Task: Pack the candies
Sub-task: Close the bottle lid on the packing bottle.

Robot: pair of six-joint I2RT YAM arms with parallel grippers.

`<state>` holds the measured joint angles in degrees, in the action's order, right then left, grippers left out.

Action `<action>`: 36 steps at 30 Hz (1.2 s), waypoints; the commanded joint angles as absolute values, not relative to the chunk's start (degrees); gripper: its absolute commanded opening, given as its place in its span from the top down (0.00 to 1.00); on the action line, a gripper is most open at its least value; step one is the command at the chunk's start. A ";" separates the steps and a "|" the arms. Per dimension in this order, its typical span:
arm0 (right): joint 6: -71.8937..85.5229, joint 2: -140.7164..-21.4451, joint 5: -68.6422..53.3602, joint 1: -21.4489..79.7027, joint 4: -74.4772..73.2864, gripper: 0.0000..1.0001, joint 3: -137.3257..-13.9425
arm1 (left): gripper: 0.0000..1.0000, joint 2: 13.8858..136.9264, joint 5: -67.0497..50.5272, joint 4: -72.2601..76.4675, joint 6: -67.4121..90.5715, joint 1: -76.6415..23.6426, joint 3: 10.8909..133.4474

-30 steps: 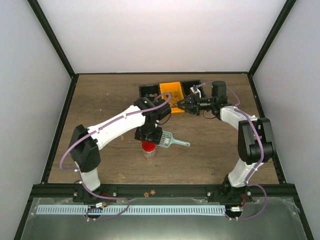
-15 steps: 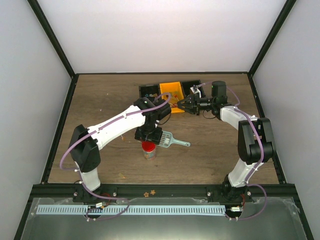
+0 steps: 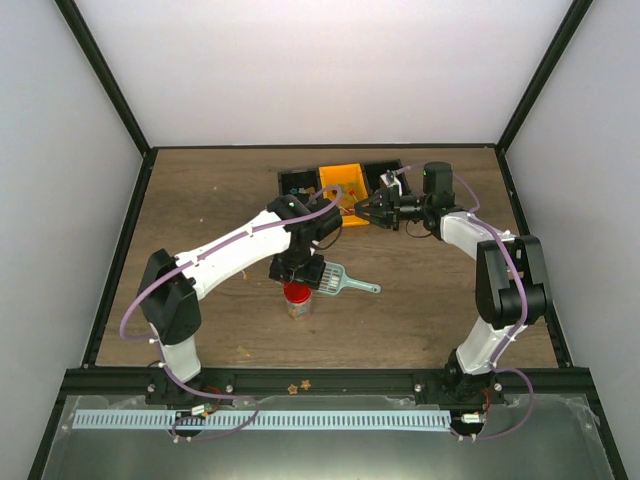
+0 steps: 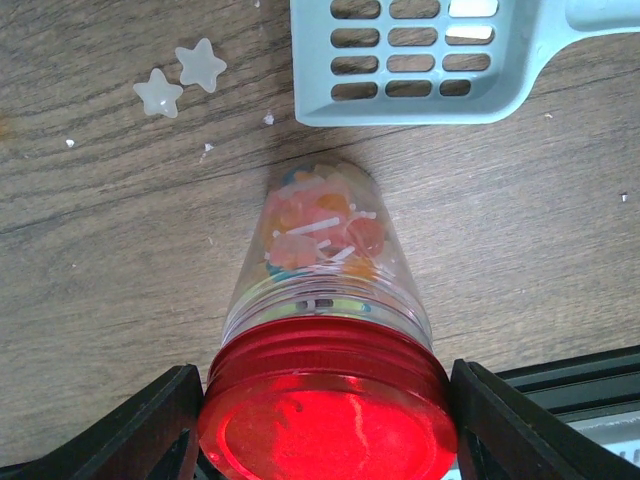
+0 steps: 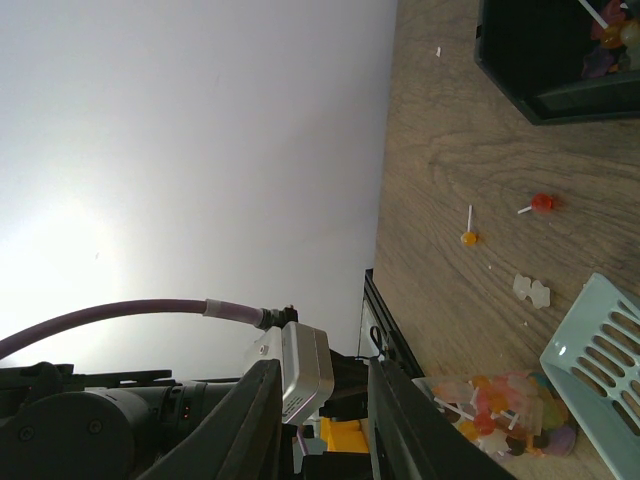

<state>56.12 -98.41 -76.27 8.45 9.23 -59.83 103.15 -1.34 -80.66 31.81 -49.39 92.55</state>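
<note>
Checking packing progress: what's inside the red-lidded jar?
The jar is clear: mixed-colour candies with white sticks fill its far end. The red lid covers the neck, hiding anything under it.

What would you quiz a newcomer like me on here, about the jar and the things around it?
1. Pick one: in the left wrist view, what lies on the table just beyond the jar? A) a teal scoop B) a fork C) a cup
2. True or false: the jar has no lid on.
3. In a word: what fills the jar?
Key: 1 A. 2 False: a red lid closes it, and the left gripper is clamped on the lid's sides. 3 Candies.
</note>
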 commanded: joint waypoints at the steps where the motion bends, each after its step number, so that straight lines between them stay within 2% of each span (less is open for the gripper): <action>1: 55.04 -98.43 -77.03 8.52 9.32 0.75 -60.03 | 0.33 103.47 -1.45 -80.95 31.46 -49.08 92.20; 36: 55.27 -98.79 -77.01 8.53 9.16 0.75 -60.38 | 0.22 103.39 -0.39 -80.95 30.29 -49.09 94.60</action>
